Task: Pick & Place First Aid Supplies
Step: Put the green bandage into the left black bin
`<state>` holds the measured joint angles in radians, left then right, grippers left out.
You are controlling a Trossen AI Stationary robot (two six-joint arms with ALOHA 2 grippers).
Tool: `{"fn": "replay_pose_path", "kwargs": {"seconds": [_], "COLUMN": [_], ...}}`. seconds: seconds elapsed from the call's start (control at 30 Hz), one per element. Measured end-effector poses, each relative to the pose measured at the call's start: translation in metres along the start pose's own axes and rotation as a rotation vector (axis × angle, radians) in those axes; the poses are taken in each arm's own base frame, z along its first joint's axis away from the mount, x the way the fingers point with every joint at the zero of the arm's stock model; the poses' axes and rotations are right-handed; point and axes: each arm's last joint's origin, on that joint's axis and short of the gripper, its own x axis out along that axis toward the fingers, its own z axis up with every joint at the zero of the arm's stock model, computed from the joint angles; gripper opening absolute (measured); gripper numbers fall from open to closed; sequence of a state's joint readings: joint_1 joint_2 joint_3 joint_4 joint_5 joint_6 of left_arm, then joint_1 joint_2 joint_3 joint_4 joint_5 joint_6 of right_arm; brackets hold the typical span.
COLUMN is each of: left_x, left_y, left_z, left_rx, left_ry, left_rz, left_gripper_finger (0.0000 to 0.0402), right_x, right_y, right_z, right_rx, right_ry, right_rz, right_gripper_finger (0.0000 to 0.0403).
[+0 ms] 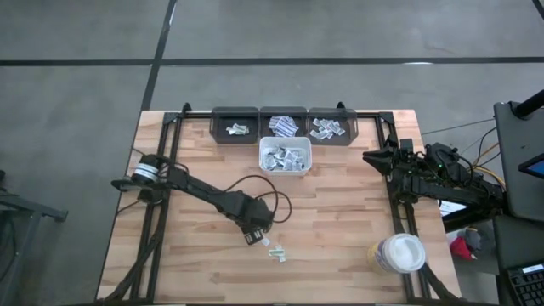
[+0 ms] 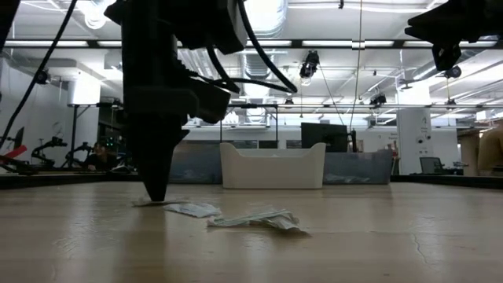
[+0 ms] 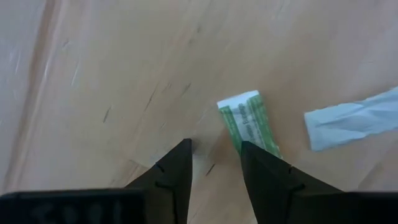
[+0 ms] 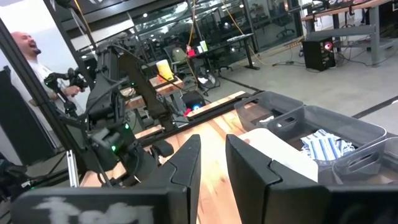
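Progress: dark bins (image 1: 280, 126) already stocked, white bin (image 1: 286, 158) part-full | Left gripper (image 1: 255, 235): jaws open, empty, tips on tabletop (image 1: 340, 221) beside green sachet (image 3: 250, 122) | White sachet (image 3: 354, 118) nearby, unplaced | Right gripper (image 1: 371, 157): raised, jaws parted, empty

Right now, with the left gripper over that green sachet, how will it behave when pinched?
The green sachet lies flat on the table, so probably thin, light, hard to get under. The open left gripper may slide it.
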<state>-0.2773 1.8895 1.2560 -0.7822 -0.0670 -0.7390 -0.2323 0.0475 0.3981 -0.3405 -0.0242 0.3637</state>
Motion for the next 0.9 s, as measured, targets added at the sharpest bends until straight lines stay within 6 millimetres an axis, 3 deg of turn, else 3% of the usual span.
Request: {"fn": "replay_pose_path", "kwargs": {"seconds": [0.43,0.9], "left_x": [0.006,-0.011], "left_y": [0.003,0.010], "left_z": [-0.002,-0.003], "left_rx": [-0.040,-0.075], "left_ry": [0.007,-0.011], "left_rz": [0.073,0.084], "left_gripper_finger": [0.0131,0.0131], "right_x": [0.000,0.000], "right_y": [0.000,0.000], "right_z": [0.000,0.000], "right_rx": [0.000,0.000], "right_ry": [0.000,0.000], "right_rz": [0.000,0.000], "right_gripper_finger": [0.0091,0.0068]}}
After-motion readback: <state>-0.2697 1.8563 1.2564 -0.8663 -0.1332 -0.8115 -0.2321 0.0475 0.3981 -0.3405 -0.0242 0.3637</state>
